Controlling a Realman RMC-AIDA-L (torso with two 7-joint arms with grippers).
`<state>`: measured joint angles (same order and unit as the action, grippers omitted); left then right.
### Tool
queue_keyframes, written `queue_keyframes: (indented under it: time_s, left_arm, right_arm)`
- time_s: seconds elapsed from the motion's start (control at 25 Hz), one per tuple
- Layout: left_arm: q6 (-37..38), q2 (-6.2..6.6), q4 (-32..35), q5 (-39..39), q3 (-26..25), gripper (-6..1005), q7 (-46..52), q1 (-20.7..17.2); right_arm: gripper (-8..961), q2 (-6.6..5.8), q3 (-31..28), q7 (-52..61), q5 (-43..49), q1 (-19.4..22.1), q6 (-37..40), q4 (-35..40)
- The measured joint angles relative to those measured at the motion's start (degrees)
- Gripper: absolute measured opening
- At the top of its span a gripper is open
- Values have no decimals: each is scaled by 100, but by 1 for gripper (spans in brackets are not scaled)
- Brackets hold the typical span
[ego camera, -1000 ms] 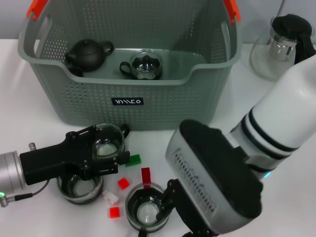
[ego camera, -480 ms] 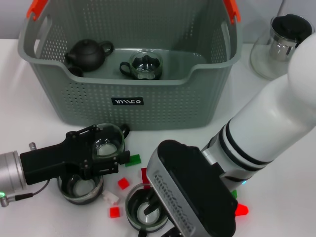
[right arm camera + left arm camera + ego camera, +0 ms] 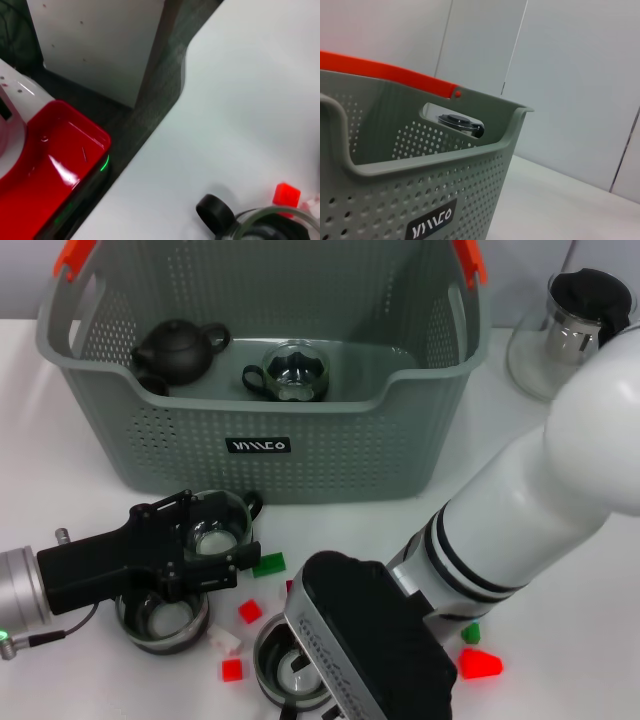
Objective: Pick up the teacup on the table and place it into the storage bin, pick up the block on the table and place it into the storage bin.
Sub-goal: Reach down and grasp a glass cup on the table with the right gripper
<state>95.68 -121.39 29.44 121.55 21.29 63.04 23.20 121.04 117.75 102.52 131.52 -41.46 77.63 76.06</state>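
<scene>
The grey-green storage bin (image 3: 300, 455) stands at the back and fills the left wrist view (image 3: 420, 165). Inside it are a black teapot (image 3: 178, 348) and a glass teacup (image 3: 295, 372). In front of the bin, my left gripper (image 3: 210, 540) is open over a glass teacup (image 3: 222, 518). Another teacup (image 3: 160, 622) sits just below it. My right gripper (image 3: 365, 650) hangs over a third teacup (image 3: 285, 672), whose rim and black handle (image 3: 215, 216) show in the right wrist view. Green (image 3: 267, 563), red (image 3: 250, 611) and white (image 3: 222, 640) blocks lie between the cups.
A glass pitcher with a black lid (image 3: 570, 335) stands at the back right. A red block (image 3: 480, 663) and a green block (image 3: 470, 633) lie by my right forearm. The table edge (image 3: 150, 135) is close, with a red box (image 3: 55, 165) on the floor beyond.
My right arm has swung left and lower, covering the front teacup and uncovering the red and green blocks on its right. The left gripper and the teacup under it barely shifted.
</scene>
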Motion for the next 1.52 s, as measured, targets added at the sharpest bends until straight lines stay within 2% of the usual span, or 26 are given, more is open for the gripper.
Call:
queue_keyframes:
  time_s: [0.72, 1.52]
  left_arm:
    - [-16, 11, 0, 9, -3, 873, -3, -1]
    - [-24, 2, 0, 8, -2, 872, -3, -23]
  right_arm:
    - [551, 13, 340, 17, 32, -150, -431, -432]
    - [547, 16, 382, 261, 18, -267, -393, -517]
